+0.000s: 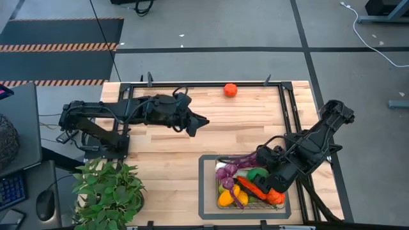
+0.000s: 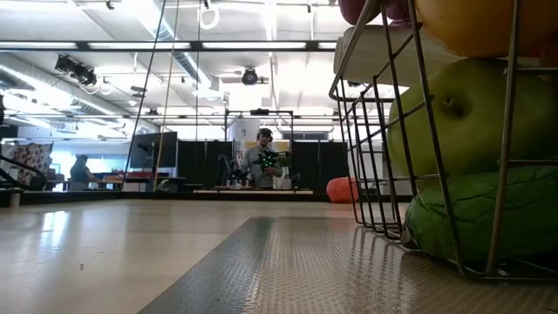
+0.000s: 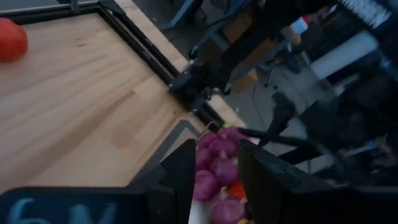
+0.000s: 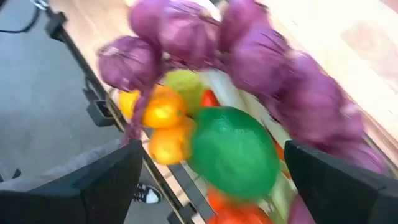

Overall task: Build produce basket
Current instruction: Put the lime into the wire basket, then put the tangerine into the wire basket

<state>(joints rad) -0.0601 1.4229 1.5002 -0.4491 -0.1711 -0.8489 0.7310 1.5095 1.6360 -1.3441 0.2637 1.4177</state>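
Overhead, the right gripper (image 1: 276,181) is hanging over the wire-mesh basket (image 1: 209,191), which is sitting at the table's near right part and already holding purple onions (image 1: 225,170), a green lime (image 1: 258,173), yellow-orange pieces (image 1: 227,197) and something red-orange (image 1: 255,188). Its own wrist camera is adding what the top view hides: both dark fingers (image 4: 81,186) are standing wide apart with the lime (image 4: 233,151) between them but touching neither, onions (image 4: 261,68) draped just above it. The left gripper (image 1: 195,122) is hovering over bare wood near the table's middle, well apart from the basket; its fingers (image 3: 180,177) are showing a narrow gap and gripping nothing. A lone orange-red tomato (image 1: 230,90) is lying by the far rail, also glimpsed from the left wrist (image 3: 11,38). Only the table-level camera is showing the basket's mesh wall (image 2: 375,148) up close, green produce (image 2: 453,122) pressing against it, and a person (image 2: 261,157) far behind in the room.
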